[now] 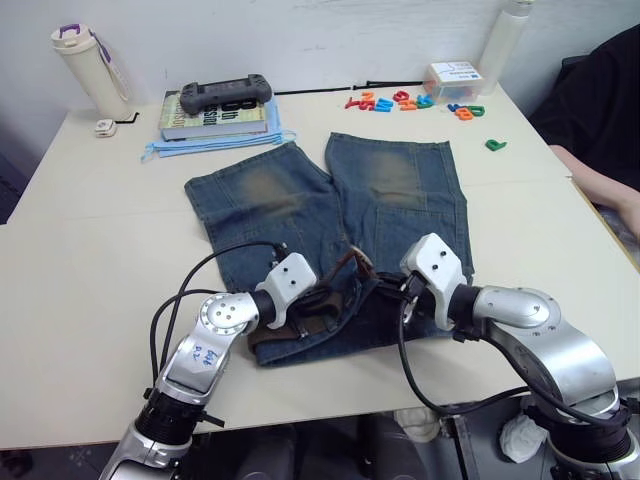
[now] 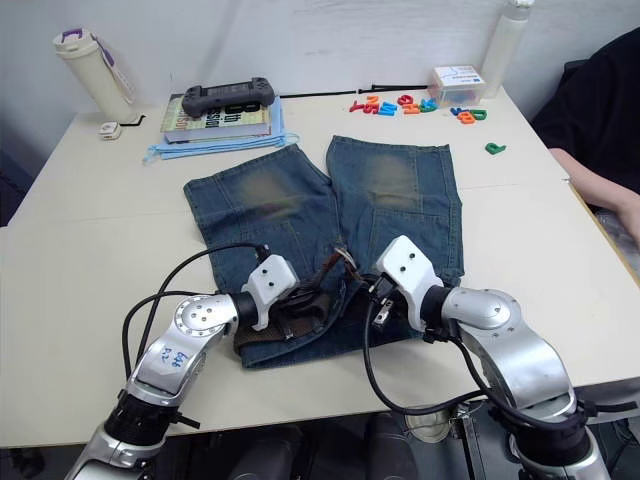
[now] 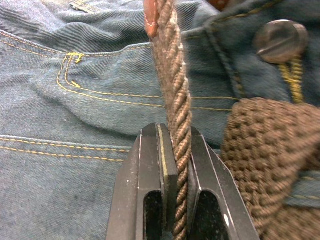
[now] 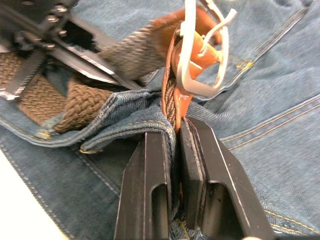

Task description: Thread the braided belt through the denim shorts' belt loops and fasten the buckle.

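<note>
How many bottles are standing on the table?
2. A cream bottle with a purple lid stands at the table's far left corner, and a white bottle stands at the far right, behind the small box. More could be out of sight.

Between the left gripper's (image 3: 176, 165) fingers, the braided belt (image 3: 172, 90) runs down past the picture's edge. Beside them a brass button (image 3: 280, 41) blurs. Beyond the right gripper's (image 4: 176, 150) fingertips, the buckle (image 4: 200, 55) is cut off, its prong unclear.
</note>
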Robot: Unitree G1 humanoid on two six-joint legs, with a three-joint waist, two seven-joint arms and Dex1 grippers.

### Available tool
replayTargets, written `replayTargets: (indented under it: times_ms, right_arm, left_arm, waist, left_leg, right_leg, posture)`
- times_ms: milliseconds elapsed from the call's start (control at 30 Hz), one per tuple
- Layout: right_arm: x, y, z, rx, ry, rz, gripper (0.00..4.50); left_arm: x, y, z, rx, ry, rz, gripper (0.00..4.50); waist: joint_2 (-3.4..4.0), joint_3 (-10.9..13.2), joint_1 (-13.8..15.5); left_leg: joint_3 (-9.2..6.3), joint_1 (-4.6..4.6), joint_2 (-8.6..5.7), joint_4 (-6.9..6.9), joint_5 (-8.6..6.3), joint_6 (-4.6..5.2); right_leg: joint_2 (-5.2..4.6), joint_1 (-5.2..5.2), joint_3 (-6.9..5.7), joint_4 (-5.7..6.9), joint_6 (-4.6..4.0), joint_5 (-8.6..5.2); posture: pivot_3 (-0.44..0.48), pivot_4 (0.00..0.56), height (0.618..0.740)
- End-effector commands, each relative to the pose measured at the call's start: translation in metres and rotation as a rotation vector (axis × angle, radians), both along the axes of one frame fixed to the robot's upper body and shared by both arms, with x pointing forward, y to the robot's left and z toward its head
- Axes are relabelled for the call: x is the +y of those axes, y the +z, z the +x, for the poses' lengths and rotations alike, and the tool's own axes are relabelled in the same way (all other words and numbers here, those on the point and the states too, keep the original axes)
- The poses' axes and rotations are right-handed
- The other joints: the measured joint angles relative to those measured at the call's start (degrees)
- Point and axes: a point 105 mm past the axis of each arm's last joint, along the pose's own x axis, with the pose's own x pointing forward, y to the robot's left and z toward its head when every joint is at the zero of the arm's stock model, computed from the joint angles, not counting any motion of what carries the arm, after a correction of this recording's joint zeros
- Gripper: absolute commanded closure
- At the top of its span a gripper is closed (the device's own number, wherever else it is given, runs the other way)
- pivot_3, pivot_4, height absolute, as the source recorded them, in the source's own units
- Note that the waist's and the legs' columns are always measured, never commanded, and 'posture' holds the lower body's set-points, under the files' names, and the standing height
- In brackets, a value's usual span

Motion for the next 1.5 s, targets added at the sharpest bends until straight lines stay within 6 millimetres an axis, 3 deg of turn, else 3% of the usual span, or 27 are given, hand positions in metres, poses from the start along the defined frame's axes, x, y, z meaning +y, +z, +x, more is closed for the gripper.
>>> replayTargets:
  times_ms: [33, 500, 967, 1233, 1500]
  right_arm:
    - [-0.001, 0.012, 0.003, -0.073, -0.017, 0.004, 4.46]
    - [0.002, 0.018, 0.003, -0.109, -0.014, 0.009, 4.46]
    - [0.014, 0.013, 0.0, -0.085, 0.008, -0.057, 4.46]
    - [0.022, 0.012, -0.004, -0.086, 0.026, -0.085, 4.46]
    - [0.019, 0.013, -0.002, -0.076, -0.003, -0.079, 4.46]
  left_arm:
    - [0.001, 0.011, -0.005, -0.032, 0.002, -0.022, 4.5]
    - [0.002, 0.014, 0.0, -0.024, 0.022, -0.029, 4.5]
    - [-0.013, 0.024, -0.001, -0.049, 0.001, -0.046, 4.5]
    - [-0.007, 0.023, 0.008, -0.048, 0.049, -0.02, 4.5]
    - [0.013, 0.011, 0.008, -0.056, 0.067, 0.091, 4.5]
  waist:
    - [0.0, 0.0, 0.0]
    - [0.0, 0.0, 0.0]
    - [0.0, 0.0, 0.0]
    - [0.0, 0.0, 0.0]
    - [0.0, 0.0, -0.1]
  left_leg:
    - [0.0, 0.0, 0.0, 0.0, 0.0, 0.0]
    - [0.0, 0.0, 0.0, 0.0, 0.0, 0.0]
    - [0.0, 0.0, 0.0, 0.0, 0.0, 0.0]
    - [0.0, -0.01, 0.0, 0.0, 0.0, 0.0]
    - [0.01, 0.0, 0.03, -0.02, 0.0, 0.0]
  right_leg:
    - [0.0, 0.0, 0.0, 0.0, 0.0, 0.0]
    - [0.01, 0.0, 0.0, 0.0, 0.0, 0.0]
    - [0.0, 0.0, 0.01, 0.0, 0.0, 0.0]
    - [0.01, 0.0, 0.0, 0.0, 0.0, 0.0]
    - [0.01, -0.01, 0.02, -0.01, 0.0, 0.0]
  posture:
    - [0.0, 0.15, 0.707]
    - [0.0, 0.15, 0.707]
    - [0.0, 0.15, 0.707]
    - [0.0, 0.15, 0.707]
    - [0.0, 0.15, 0.707]
